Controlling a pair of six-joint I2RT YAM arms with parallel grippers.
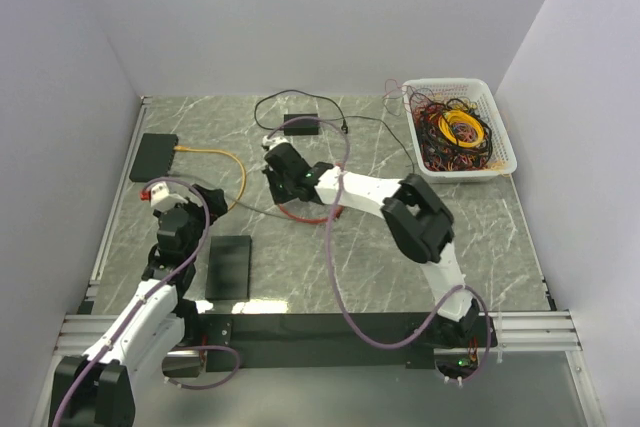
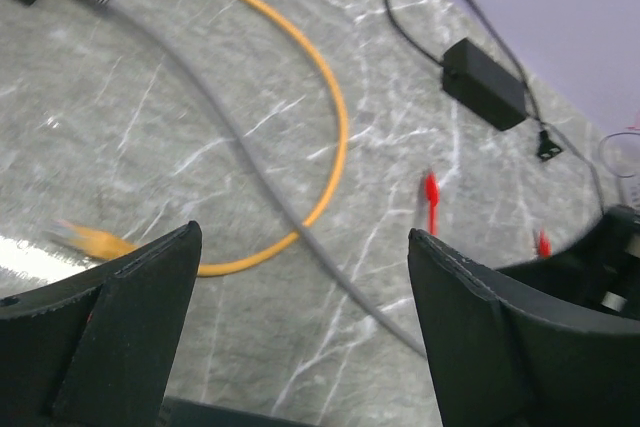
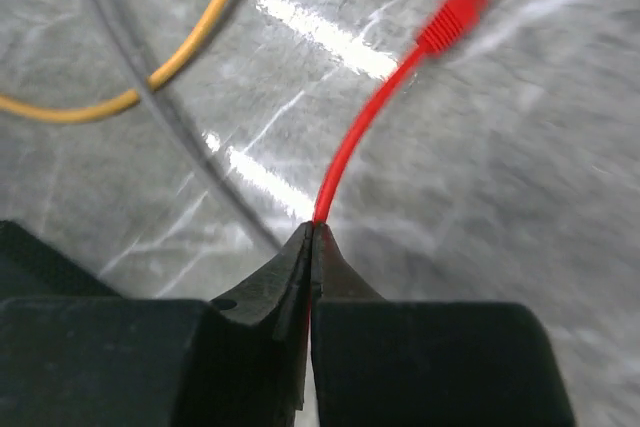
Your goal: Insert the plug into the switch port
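The table [image 1: 430,247] has a grey-green, marble-patterned top with pale veins, and the lamps make bright streaks on it in the right wrist view. Plain, pale walls [image 1: 300,17] close it in at the back and on both sides. A white basket [image 1: 505,142] full of tangled cables sits in the far right corner. The black switch [image 1: 153,157] lies flat near the far left edge, with a yellow cable [image 1: 238,179] looping out of it across the stone and a grey cable [image 2: 250,162] running beside that. A small black power adapter [image 1: 300,127] rests towards the back wall, and a flat black mat [image 1: 228,267] lies nearer the arms. The right hand [image 3: 312,232] is at the middle of the table, its fingers pinched fully together on a thin red cable [image 3: 360,127]. The plug [image 3: 455,15] at the free end of that cable sticks out beyond the fingertips above the stone. It is blurred, and whether it touches the table cannot be told. It is well apart from the switch. The left hand [image 2: 303,242] is spread wide and holds nothing, with the yellow and grey cables lying on the table between its fingers.
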